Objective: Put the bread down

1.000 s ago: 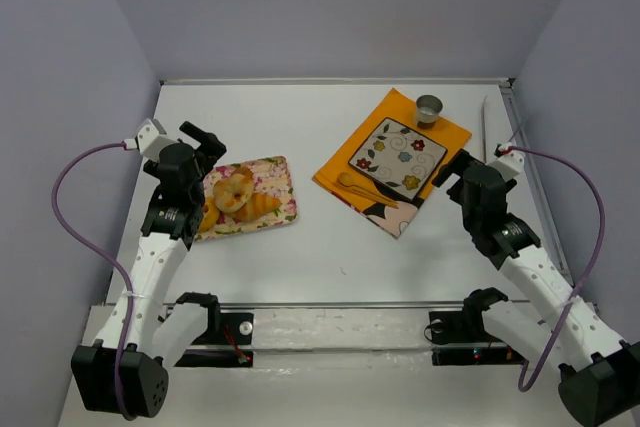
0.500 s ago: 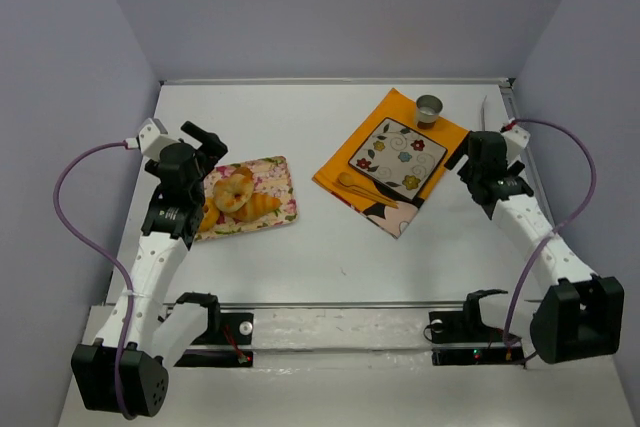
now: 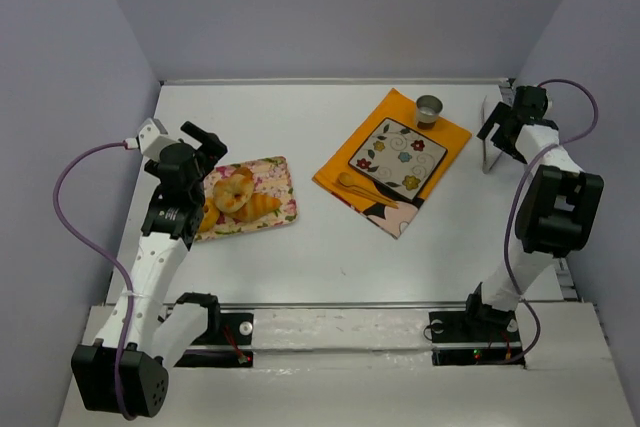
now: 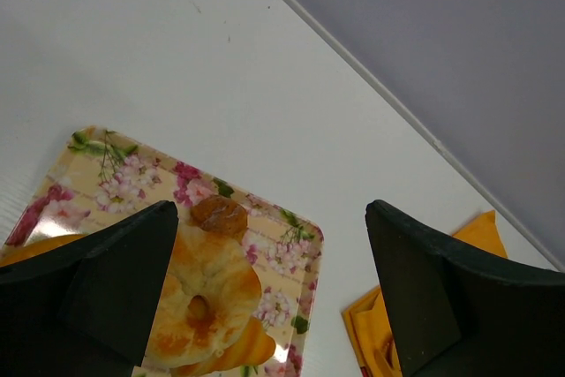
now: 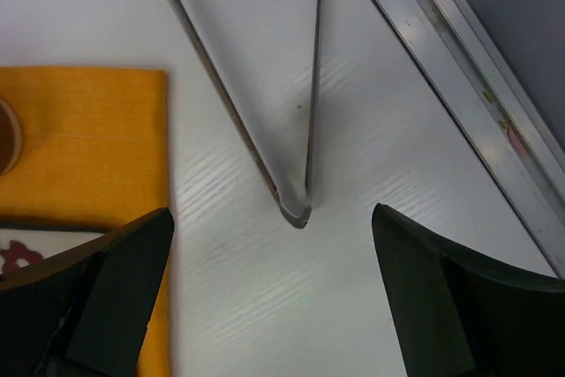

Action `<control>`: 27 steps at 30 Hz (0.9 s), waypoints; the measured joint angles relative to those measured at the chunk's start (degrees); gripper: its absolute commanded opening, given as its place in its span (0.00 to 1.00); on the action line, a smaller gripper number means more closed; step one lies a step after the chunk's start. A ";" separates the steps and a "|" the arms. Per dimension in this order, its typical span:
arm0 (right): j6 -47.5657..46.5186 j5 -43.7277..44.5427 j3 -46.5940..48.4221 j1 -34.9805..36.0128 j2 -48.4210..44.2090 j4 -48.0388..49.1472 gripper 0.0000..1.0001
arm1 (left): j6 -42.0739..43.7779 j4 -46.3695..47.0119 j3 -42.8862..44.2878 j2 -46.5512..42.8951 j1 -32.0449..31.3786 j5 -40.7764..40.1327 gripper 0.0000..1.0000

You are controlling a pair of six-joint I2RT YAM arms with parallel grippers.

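Bread (image 3: 233,190) sits on the floral tray (image 3: 283,175), at five o'clock from the left gripper (image 3: 209,145), whose jaws are apart. Right gripper (image 5: 272,218) likewise gapes, empty.

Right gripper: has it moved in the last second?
Yes. The right gripper went from the near-right edge of the orange napkin toward the far right corner, now above the tongs.

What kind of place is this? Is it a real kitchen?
Probably a robot test booth, not a kitchen: plain grey walls box in a white table, a left arm and right arm are bolted at its edge, and the bread sits on a flowered tray.
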 measured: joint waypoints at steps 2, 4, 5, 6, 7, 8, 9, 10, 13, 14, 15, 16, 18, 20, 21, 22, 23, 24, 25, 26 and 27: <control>-1.55 -1.70 3.52 -1.49 4.31 -1.11 1.00 | 0.00 -0.04 -0.02 -0.28 0.02 -0.17 0.99; -3.43 -2.93 6.64 -2.62 8.31 -2.38 1.00 | 0.00 -0.02 -0.07 -0.83 0.02 -0.52 0.99; -4.00 -3.30 7.89 -2.97 9.81 -2.93 1.00 | 0.00 -0.04 -0.07 -1.11 0.02 -0.66 0.99; -4.68 -3.58 9.11 -3.28 11.52 -3.23 1.00 | 0.00 -0.02 -0.07 -1.49 0.02 -0.87 0.99; -5.27 -3.91 10.12 -3.50 13.03 -3.82 1.00 | -0.02 0.00 -0.07 -1.84 0.02 -1.09 0.99; -5.90 -4.37 11.26 -3.58 14.47 -4.68 1.00 | -0.02 0.00 -0.09 -2.05 0.02 -1.36 0.99; -6.36 -4.59 12.00 -3.58 15.41 -5.09 1.00 | -0.02 0.00 -0.07 -2.21 0.02 -1.53 0.99; -6.80 -4.87 12.85 -3.58 16.46 -5.46 1.00 | -0.02 0.00 -0.07 -2.23 0.04 -1.66 0.99; -8.61 -6.01 16.46 -3.58 19.80 -6.91 1.00 | -0.02 0.00 -0.09 -2.23 0.04 -1.90 0.99; -9.11 -6.34 17.09 -3.58 20.46 -7.08 1.00 | -0.02 0.00 -0.09 -2.23 0.04 -1.97 0.99; -9.57 -6.54 17.70 -3.58 20.92 -7.37 1.00 | -0.04 0.00 -0.09 -2.23 0.07 -2.08 0.99; -10.01 -6.62 18.64 -3.56 21.59 -7.98 1.00 | -0.04 0.00 -0.09 -2.19 0.07 -2.23 0.99; -10.40 -6.62 20.33 -3.56 22.75 -8.48 1.00 | -0.04 0.00 -0.09 -2.12 0.09 -2.40 0.99; -10.60 -6.51 22.69 -3.58 24.44 -9.18 1.00 | -0.04 0.02 -0.09 -2.05 0.11 -2.75 0.99; -10.58 -6.43 24.04 -3.58 25.51 -9.57 1.00 | -0.04 0.00 -0.09 -1.97 0.11 -2.95 0.99; -10.58 -6.36 24.94 -3.58 26.43 -9.90 1.00 | -0.04 0.02 -0.09 -1.86 0.09 -3.08 0.99; -10.56 -6.25 26.16 -3.58 27.47 -10.36 1.00 | -0.04 0.00 -0.09 -1.79 0.09 -3.17 0.99; -10.56 -6.16 27.17 -3.58 28.44 -10.62 1.00 | -0.04 0.00 -0.09 -1.75 0.11 -3.26 0.99; -10.56 -6.05 28.48 -3.56 29.86 -11.21 1.00 | -0.04 0.00 -0.09 -1.75 0.11 -3.37 0.99; -10.54 -5.97 30.29 -3.56 31.19 -12.09 1.00 | -0.07 0.00 -0.09 -1.75 0.11 -3.50 0.99; -10.51 -5.92 31.91 -3.56 32.00 -12.70 1.00 | -0.07 0.04 -0.09 -1.75 0.11 -3.56 0.99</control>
